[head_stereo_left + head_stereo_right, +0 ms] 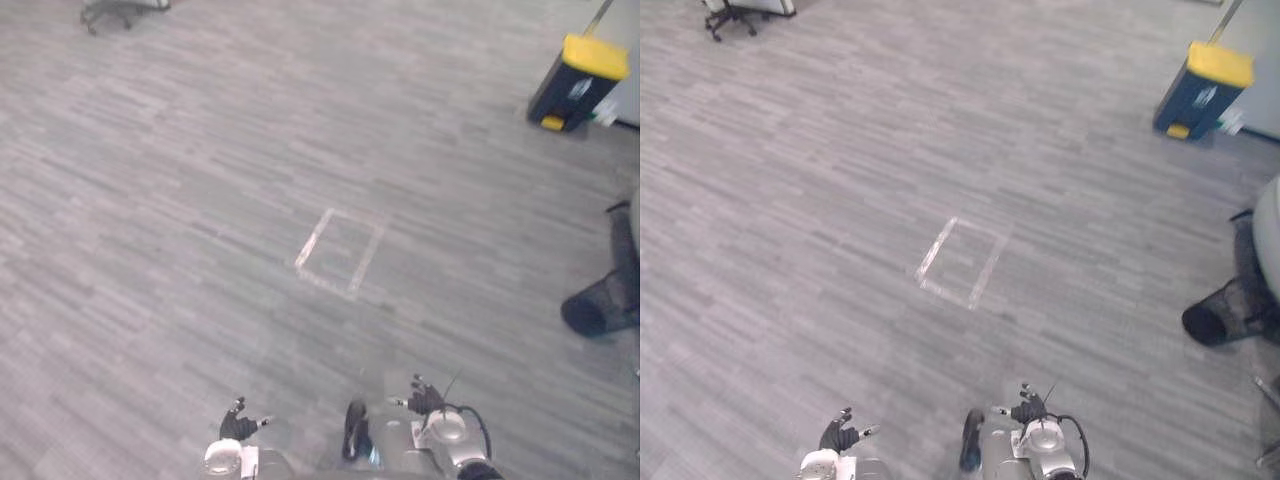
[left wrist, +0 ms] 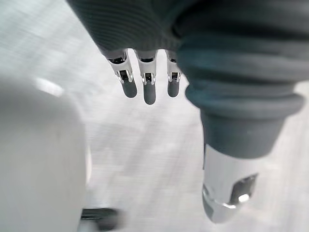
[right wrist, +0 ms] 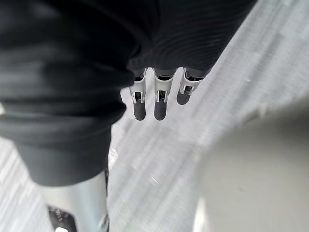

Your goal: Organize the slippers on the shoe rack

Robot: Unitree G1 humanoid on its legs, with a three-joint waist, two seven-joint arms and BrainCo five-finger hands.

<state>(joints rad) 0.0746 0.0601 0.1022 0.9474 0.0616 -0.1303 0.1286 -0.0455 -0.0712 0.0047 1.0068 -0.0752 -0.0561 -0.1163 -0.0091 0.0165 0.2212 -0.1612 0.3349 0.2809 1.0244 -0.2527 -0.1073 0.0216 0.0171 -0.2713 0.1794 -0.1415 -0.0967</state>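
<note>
Below, left hand, right hand, fingers straight, streaked grey floor

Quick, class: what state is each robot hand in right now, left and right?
Left hand: open, fingers straight, holding nothing.
Right hand: open, fingers straight, holding nothing.

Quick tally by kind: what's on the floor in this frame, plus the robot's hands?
Yellow-lidded bin: 1
Office chair: 1
Black mesh object: 1
Taped square outline: 1
Robot hands: 2, left hand and right hand, both open
Total: 6
</note>
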